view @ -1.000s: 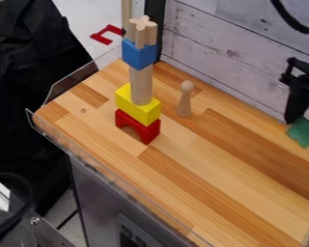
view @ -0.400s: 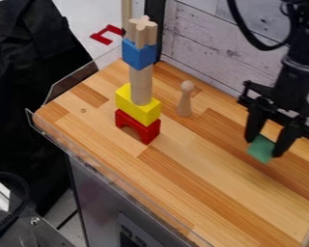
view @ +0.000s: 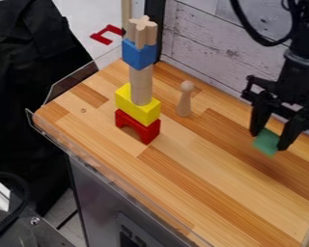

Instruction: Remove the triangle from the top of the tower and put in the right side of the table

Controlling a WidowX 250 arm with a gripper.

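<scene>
- The gripper (view: pixel 271 141), jaws clenched on a green block (view: pixel 266 143), at the right of the counter (view: pixel 202 173).
- A tower (view: pixel 141 86) stands left, beside a peg (view: pixel 184 102).

Black arm (view: pixel 303 60) at upper right; claw (view: pixel 269 141) hanging down, fingers (view: pixel 259 120) gripping.

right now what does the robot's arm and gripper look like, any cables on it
The arm is black, with a rounded, paler grey band around it above the gripper. A thick black cable loops beside it. The gripper is matching black, two-fingered, with a wide crosspiece above its fingers.
</scene>
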